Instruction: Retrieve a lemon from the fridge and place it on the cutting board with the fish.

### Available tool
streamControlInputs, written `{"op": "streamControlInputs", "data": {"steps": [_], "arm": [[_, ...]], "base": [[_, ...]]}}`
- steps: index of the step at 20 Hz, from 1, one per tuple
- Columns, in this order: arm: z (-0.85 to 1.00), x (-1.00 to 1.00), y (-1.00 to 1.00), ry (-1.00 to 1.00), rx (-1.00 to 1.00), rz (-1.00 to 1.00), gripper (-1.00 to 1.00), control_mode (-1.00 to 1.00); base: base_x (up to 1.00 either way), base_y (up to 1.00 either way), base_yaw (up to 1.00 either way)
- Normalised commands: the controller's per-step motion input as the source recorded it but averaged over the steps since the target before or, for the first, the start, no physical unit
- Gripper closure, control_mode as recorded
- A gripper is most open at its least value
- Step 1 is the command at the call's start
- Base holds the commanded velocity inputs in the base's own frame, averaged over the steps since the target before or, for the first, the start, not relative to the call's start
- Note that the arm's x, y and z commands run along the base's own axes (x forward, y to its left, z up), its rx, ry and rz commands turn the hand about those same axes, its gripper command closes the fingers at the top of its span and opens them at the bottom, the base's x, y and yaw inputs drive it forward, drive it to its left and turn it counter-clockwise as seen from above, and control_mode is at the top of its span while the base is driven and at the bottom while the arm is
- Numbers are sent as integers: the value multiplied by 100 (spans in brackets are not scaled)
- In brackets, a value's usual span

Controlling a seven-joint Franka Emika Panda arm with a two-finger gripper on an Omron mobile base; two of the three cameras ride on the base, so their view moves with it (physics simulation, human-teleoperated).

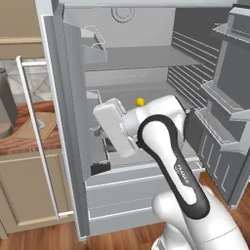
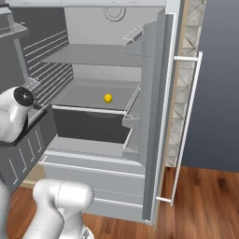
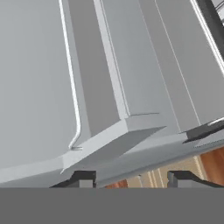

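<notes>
The fridge (image 1: 68, 122) stands with both doors swung open. On its middle grey shelf, toward the front, lies the small yellow lemon (image 1: 140, 101), which also shows in the right base view as the lemon (image 2: 108, 98). My gripper (image 3: 131, 178) is open, its two dark fingertips apart with nothing between them. It hangs low at the left side of the fridge (image 3: 109, 87) opening, in front of and below the lemon, close to the left door's inner bins. On the counter left of the fridge lies the tan cutting board (image 1: 30, 128) with the small grey fish (image 1: 41, 125) on it.
The left door (image 1: 53, 97) with its long bar handle (image 1: 34, 141) stands between me and the counter. A dark coffee machine (image 1: 5, 105) sits beside the board. The right door (image 2: 156, 107) and its shelves flank the opening. Lower drawers (image 1: 127, 195) jut out below.
</notes>
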Motion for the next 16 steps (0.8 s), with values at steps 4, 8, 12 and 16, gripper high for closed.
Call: {"op": "streamControlInputs", "data": {"steps": [4, 8, 12, 16], "arm": [[15, -22, 2, 5, -9, -1, -100, -100], [26, -3, -61, 10, -17, 0, -100, -100], [9, 0, -100, 5, -19, 0, -100, -100], [-5, 0, -100, -8, -24, 0, -100, -100]], "base": [[0, 0, 0], [0, 0, 0], [0, 0, 0], [0, 0, 0]]}}
